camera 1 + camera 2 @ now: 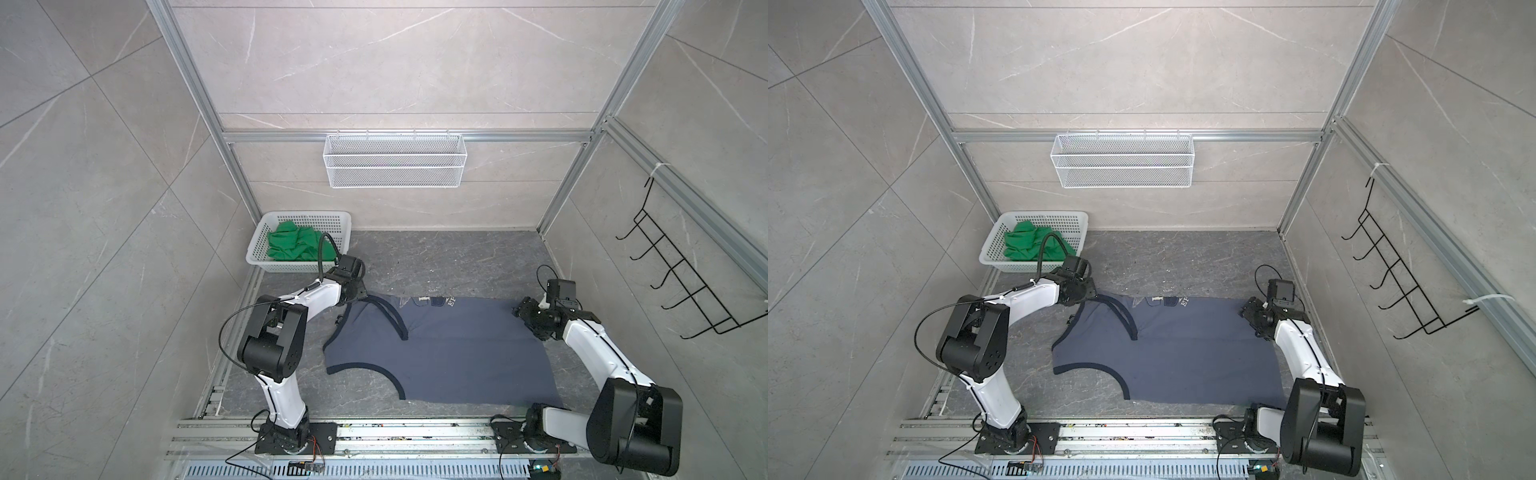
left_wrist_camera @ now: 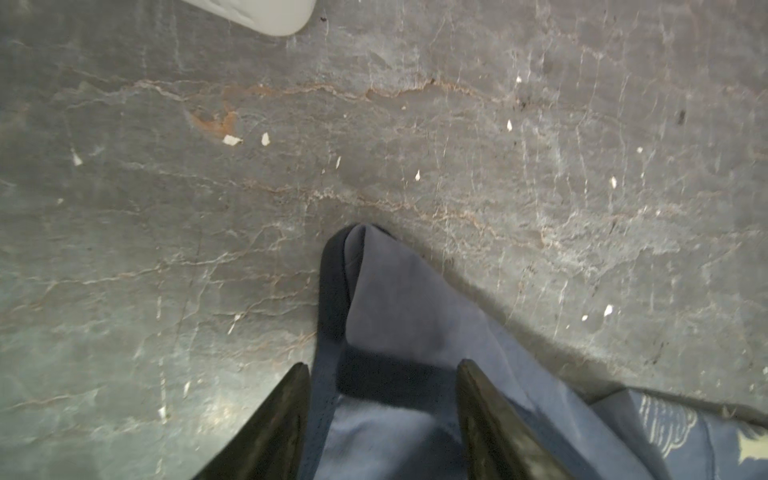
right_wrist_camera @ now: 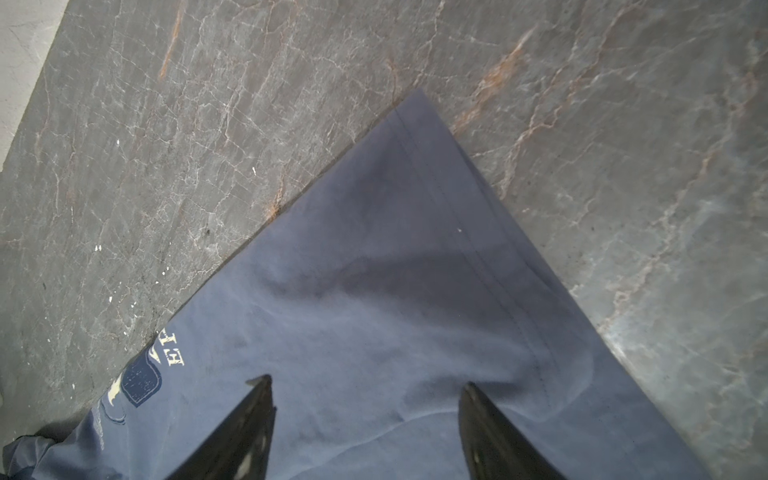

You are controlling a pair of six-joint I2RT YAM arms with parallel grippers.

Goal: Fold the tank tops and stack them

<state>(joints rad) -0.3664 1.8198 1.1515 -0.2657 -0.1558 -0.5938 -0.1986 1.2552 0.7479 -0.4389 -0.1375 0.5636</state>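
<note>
The slate-blue tank top (image 1: pixel 449 357) (image 1: pixel 1183 357) lies spread on the dark table, its far edge folded over so the white lettering shows. My left gripper (image 1: pixel 359 297) (image 2: pixel 382 365) is at its far left strap end; the jaws stand apart, open, with the dark-trimmed strap (image 2: pixel 374 291) lying between them. At the far right corner (image 3: pixel 415 137) of the same top, my right gripper (image 1: pixel 517 311) (image 3: pixel 366 381) is open, its fingers straddling the flat cloth. The green tank top (image 1: pixel 291 247) (image 1: pixel 1027 245) is bunched in the white basket (image 1: pixel 307 216) at the back left.
A white wire basket (image 1: pixel 395 166) hangs on the back rail. A black hook rack (image 1: pixel 681 282) is on the right wall. Aluminium rails run along the table's front edge (image 1: pixel 374 432), where both arm bases are mounted.
</note>
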